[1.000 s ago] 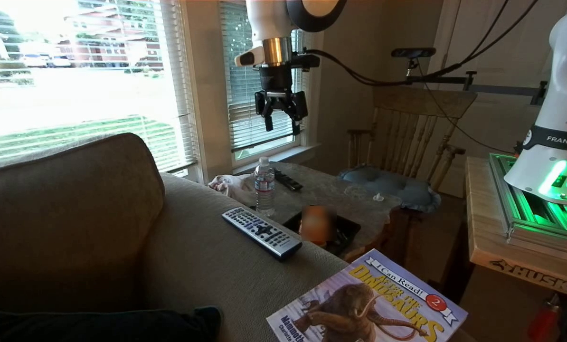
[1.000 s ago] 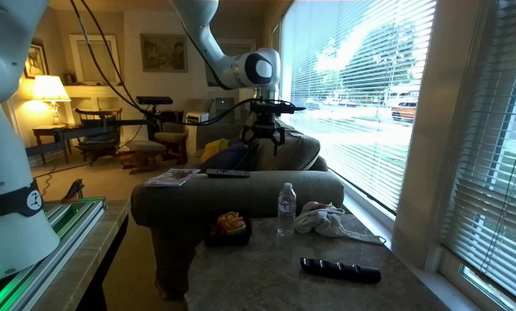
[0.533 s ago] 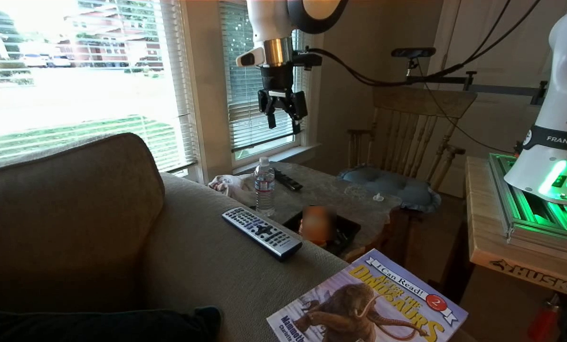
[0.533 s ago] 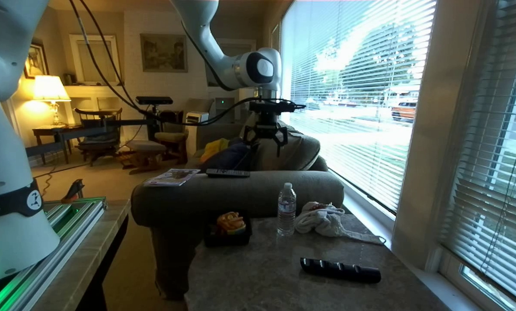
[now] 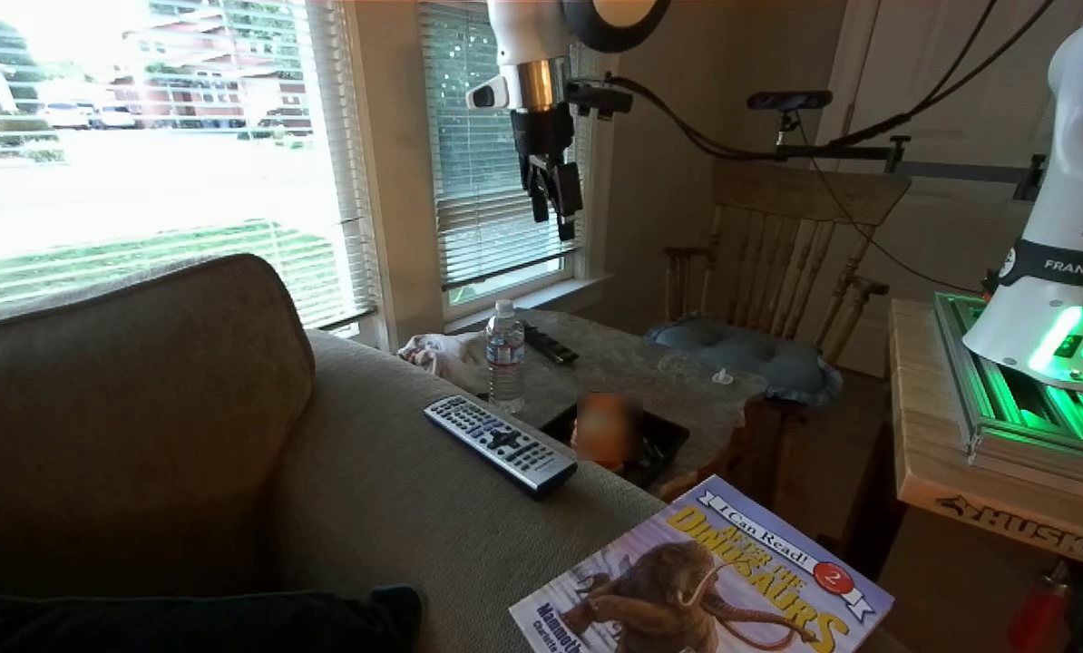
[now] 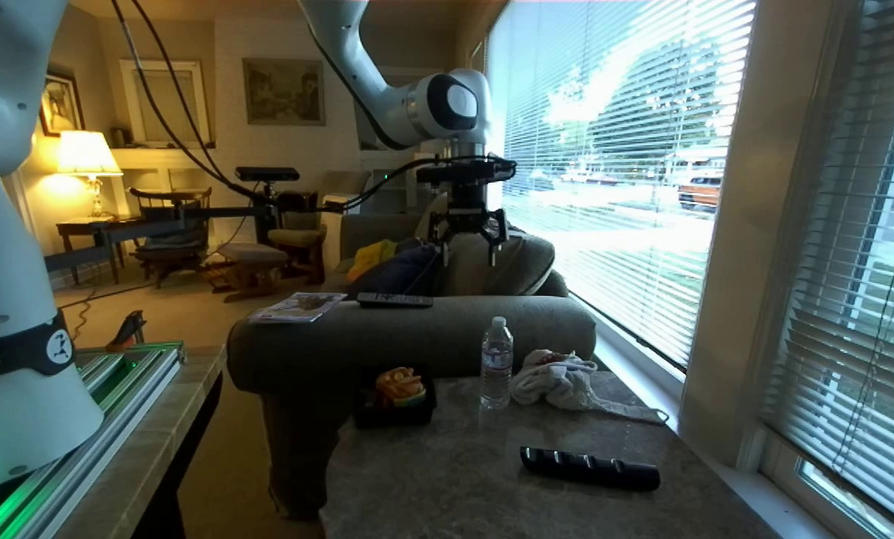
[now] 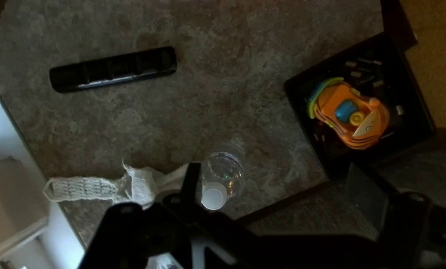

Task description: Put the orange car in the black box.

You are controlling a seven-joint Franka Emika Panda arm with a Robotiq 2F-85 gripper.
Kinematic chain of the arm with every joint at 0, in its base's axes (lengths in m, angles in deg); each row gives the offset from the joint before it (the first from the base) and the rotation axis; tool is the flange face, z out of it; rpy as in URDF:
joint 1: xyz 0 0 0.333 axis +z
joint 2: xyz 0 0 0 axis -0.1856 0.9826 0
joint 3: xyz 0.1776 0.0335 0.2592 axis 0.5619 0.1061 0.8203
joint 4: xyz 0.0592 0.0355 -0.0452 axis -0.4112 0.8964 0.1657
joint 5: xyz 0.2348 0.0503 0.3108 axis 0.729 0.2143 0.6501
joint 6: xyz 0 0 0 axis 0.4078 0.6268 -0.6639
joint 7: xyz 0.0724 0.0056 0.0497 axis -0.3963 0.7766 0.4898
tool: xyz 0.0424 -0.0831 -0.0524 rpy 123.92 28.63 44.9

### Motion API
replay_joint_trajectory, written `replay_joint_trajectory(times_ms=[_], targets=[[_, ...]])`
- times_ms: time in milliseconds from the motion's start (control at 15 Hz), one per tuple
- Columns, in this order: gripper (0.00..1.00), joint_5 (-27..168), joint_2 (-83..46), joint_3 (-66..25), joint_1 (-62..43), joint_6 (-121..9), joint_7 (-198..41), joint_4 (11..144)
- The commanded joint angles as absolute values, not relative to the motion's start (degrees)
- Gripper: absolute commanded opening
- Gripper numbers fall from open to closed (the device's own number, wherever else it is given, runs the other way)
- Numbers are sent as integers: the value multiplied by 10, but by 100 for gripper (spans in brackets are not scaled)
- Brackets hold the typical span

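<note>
1. The black two-fingered gripper (image 6: 469, 257) is hanging in mid-air in both exterior views, its jaws standing wide apart.
2. The small bright-orange plastic toy car (image 7: 345, 113), with blue and yellow parts, is lying inside the shallow square black box (image 7: 411, 129).
3. The clear plastic bottle (image 6: 497, 367) is standing upright on the mottled grey-brown tabletop (image 6: 432, 486), between the box and a crumpled white cloth (image 6: 559, 382).
4. A long, glossy, ridged black bar (image 6: 589, 469) is lying well apart from the box.
</note>
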State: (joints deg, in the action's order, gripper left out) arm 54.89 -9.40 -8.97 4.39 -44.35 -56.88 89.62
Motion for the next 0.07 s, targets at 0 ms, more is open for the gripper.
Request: replay_joint_trajectory(times_ms=[0], targets=[[100,537,-125,-100,52,-462,-696,948]])
